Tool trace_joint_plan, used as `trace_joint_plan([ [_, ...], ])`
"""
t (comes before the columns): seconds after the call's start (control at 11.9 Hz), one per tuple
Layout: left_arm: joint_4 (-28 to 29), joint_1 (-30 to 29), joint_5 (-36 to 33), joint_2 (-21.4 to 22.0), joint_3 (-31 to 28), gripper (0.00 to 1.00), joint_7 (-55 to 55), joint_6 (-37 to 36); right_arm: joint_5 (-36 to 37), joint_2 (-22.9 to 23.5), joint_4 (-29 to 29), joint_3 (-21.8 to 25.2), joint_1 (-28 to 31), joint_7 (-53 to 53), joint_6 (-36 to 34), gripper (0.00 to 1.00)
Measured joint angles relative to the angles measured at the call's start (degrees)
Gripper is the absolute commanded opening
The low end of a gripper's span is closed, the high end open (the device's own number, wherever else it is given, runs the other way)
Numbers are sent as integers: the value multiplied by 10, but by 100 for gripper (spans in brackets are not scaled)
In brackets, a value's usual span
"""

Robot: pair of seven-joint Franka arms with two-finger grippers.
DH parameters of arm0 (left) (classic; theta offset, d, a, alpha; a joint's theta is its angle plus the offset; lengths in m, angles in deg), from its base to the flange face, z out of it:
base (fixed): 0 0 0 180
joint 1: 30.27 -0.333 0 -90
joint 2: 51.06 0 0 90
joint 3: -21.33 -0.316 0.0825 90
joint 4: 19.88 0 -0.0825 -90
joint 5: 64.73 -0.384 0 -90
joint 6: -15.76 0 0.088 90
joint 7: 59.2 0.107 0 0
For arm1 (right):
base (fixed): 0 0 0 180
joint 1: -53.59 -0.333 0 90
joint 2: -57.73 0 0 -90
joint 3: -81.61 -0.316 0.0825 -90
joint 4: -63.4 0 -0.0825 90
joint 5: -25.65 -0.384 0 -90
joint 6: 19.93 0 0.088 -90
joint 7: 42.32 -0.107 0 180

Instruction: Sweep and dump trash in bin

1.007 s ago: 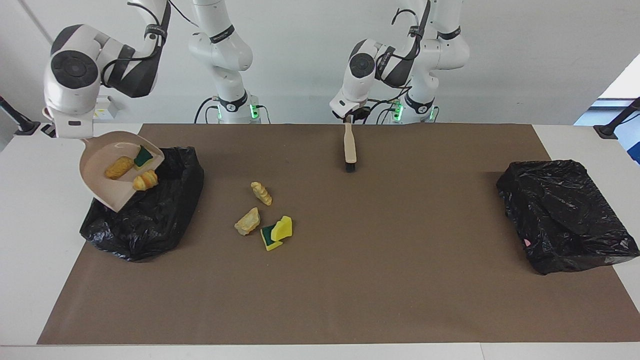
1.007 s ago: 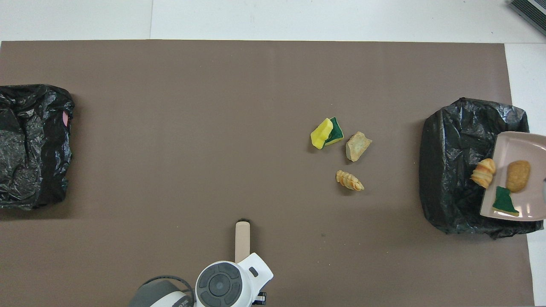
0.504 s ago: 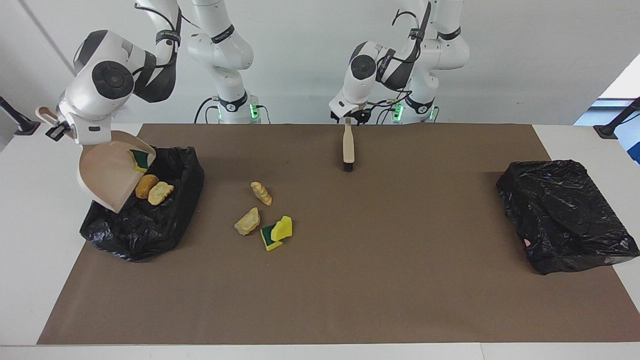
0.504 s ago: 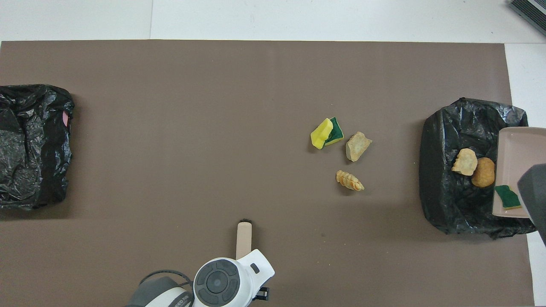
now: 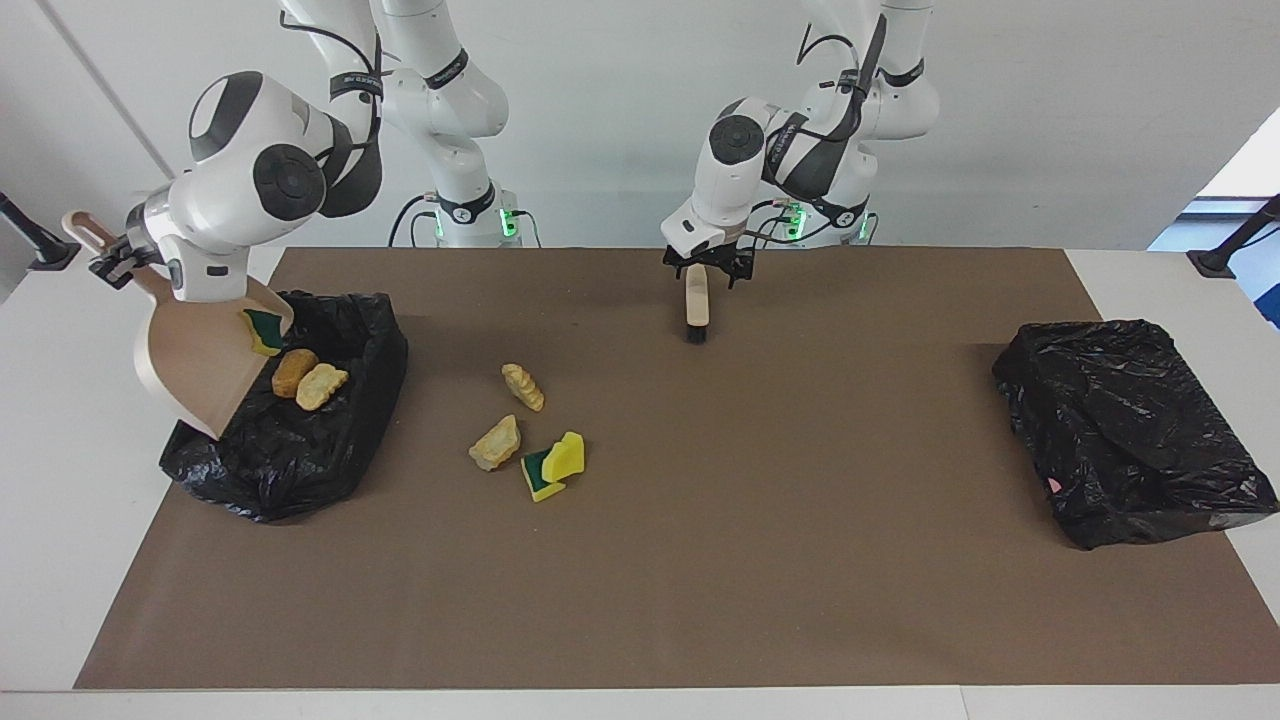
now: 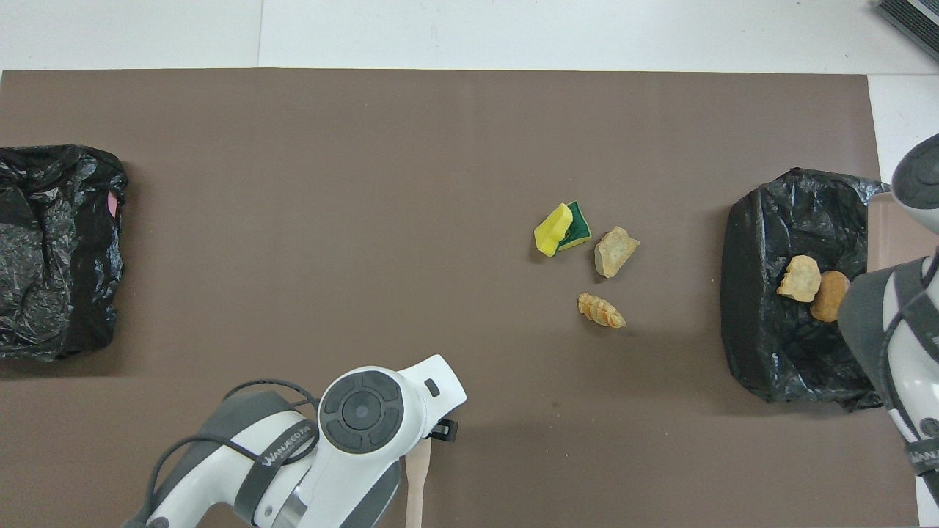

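Now the right gripper [image 5: 118,262] clamps the dustpan [image 5: 185,360] handle, tilting it over the bin [image 5: 300,440], where two bread chunks [image 5: 307,378] lie. Four trash pieces [image 5: 525,430] sit on the mat [image 5: 700,560]. Left gripper [image 5: 712,272] stands open above the brush [image 5: 696,305].

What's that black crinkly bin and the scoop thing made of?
The black bin looks lined with thin, glossy plastic film: it wrinkles and glints. The dustpan looks like smooth, matte beige plastic, though the material can't be confirmed by sight.
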Motion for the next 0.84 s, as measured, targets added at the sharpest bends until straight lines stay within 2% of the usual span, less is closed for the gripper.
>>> trace_joint_plan([
  [0.08, -21, 2, -38, -7, -22, 100, 0, -4, 27, 5, 1, 0, -17, -2, -2, 0],
  [0.25, -66, 15, -71, -10, -81, 100, 15, -23, 57, 11, 2, -1, -41, -4, -5, 0],
  [0.5, -148, 37, -77, -8, -194, 100, 116, -107, 88, 13, 1, -1, -66, -4, -7, 0],
  [0.84, -254, 37, -77, -5, -280, 100, 188, -192, 86, 14, 3, -2, -73, 5, -30, 0],
])
